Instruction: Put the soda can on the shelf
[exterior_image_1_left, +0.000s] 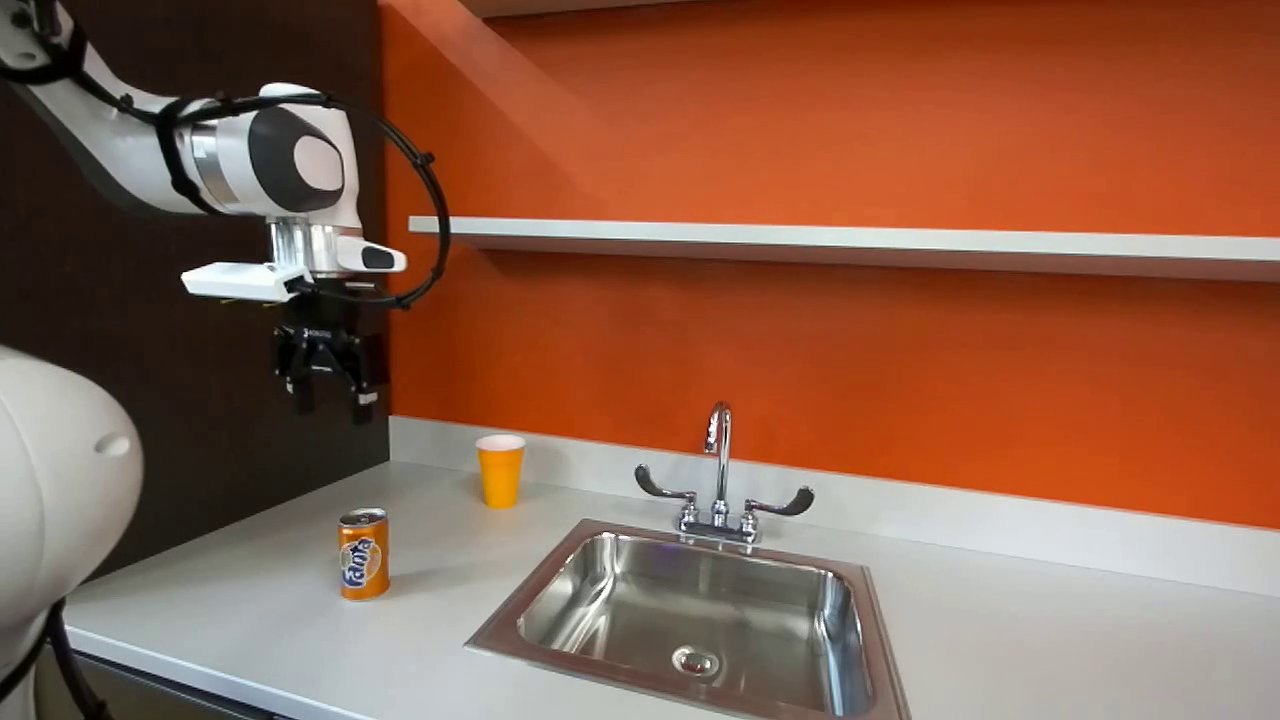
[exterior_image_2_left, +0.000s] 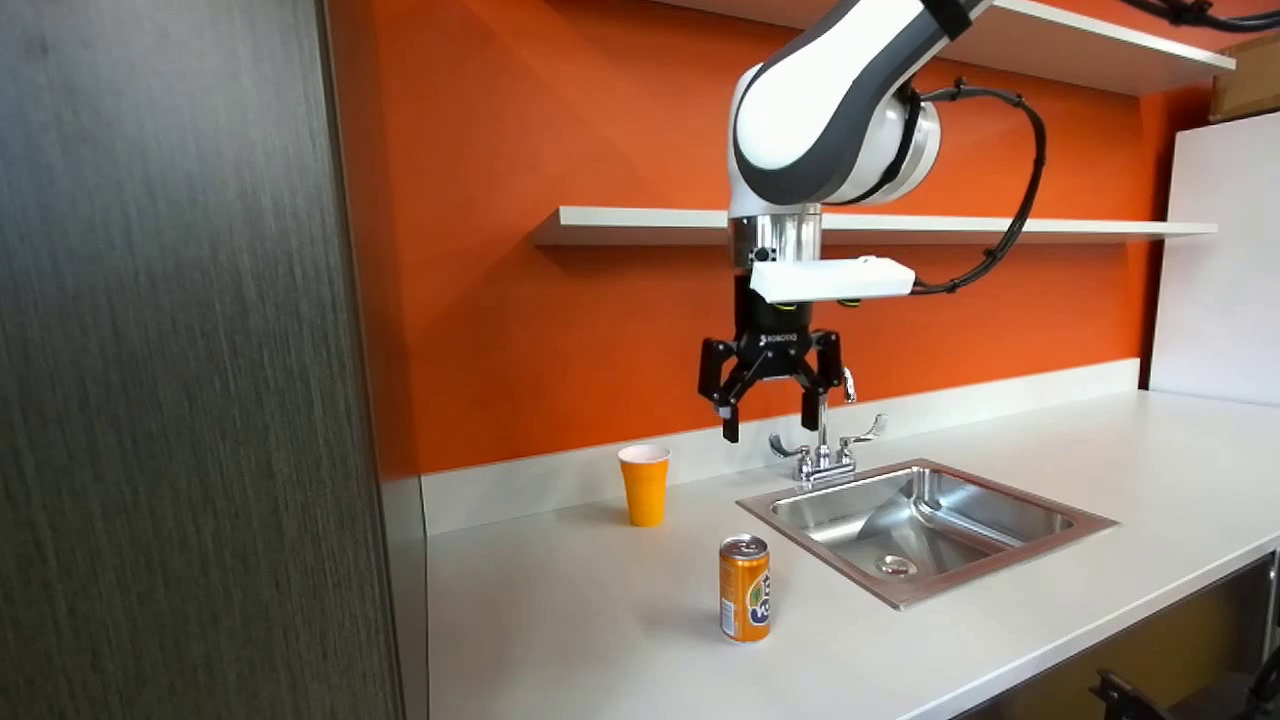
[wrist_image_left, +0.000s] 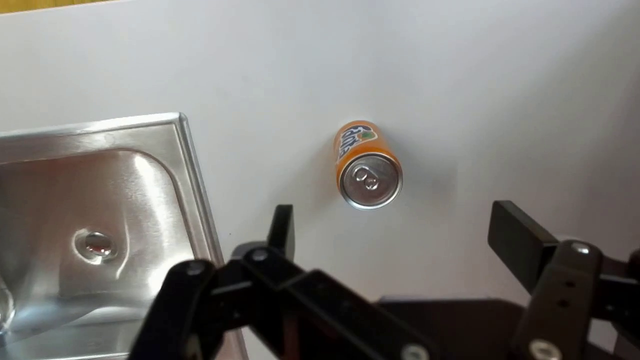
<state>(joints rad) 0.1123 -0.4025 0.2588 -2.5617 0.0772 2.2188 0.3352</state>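
The orange soda can (exterior_image_1_left: 364, 556) stands upright on the countertop, left of the sink in an exterior view; it also shows in an exterior view (exterior_image_2_left: 744, 592) and in the wrist view (wrist_image_left: 369, 181), silvery top up. The shelf (exterior_image_1_left: 800, 237) is a long thin white board across the orange wall, also seen in an exterior view (exterior_image_2_left: 640, 220), partly hidden behind the arm there. My gripper (exterior_image_1_left: 333, 405) is open and empty, pointing down, well above the countertop and apart from the can. Its fingers are spread wide in the wrist view (wrist_image_left: 392, 225), with the can just beyond the fingertips.
A yellow-orange cup (exterior_image_1_left: 500, 475) stands near the back wall. A steel sink (exterior_image_1_left: 543, 580) with a faucet (exterior_image_1_left: 722, 460) is set in the grey-white countertop (exterior_image_1_left: 220, 620). A dark panel (exterior_image_2_left: 180, 350) bounds one side. A higher white shelf (exterior_image_2_left: 1090, 45) hangs above.
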